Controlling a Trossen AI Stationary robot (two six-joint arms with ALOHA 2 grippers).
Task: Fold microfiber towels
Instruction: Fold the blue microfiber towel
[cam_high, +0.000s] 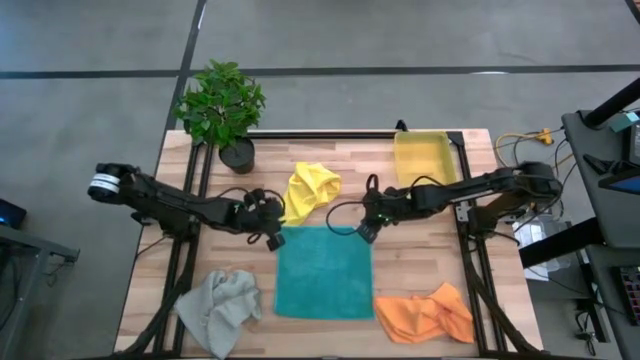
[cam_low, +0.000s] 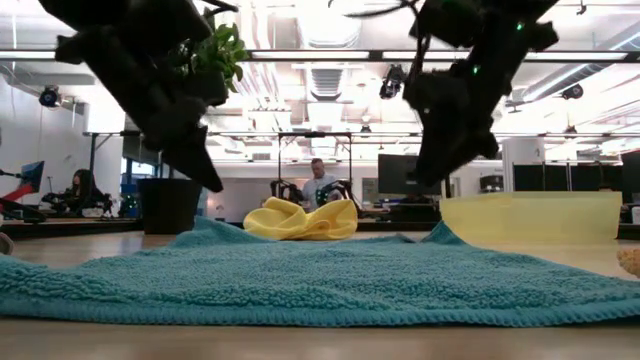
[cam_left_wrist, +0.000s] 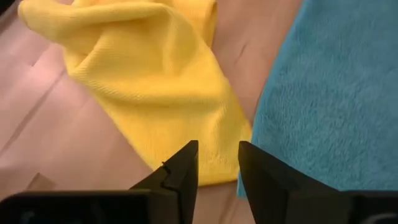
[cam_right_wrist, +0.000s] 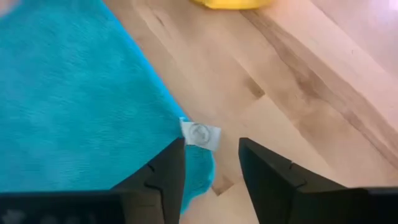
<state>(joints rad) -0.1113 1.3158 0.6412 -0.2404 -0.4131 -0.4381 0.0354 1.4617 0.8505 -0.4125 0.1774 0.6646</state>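
A teal towel (cam_high: 323, 272) lies spread flat on the wooden table (cam_high: 420, 255). My left gripper (cam_high: 272, 236) hangs open just above its far left corner. My right gripper (cam_high: 365, 232) hangs open above its far right corner (cam_right_wrist: 200, 163), which bears a small white label (cam_right_wrist: 200, 134). In the low view both grippers (cam_low: 205, 170) (cam_low: 430, 170) stand clear above the teal towel (cam_low: 320, 280). A crumpled yellow towel (cam_left_wrist: 149, 68) lies on the table just beyond the teal one. A grey towel (cam_high: 220, 308) lies bunched at the near left and an orange towel (cam_high: 425, 315) at the near right.
A yellow plastic bin (cam_high: 425, 155) stands at the far right of the table. A potted plant (cam_high: 222, 105) stands at the far left corner. Bare wood shows between the teal towel and the bin. People sit at desks in the room beyond (cam_low: 318, 185).
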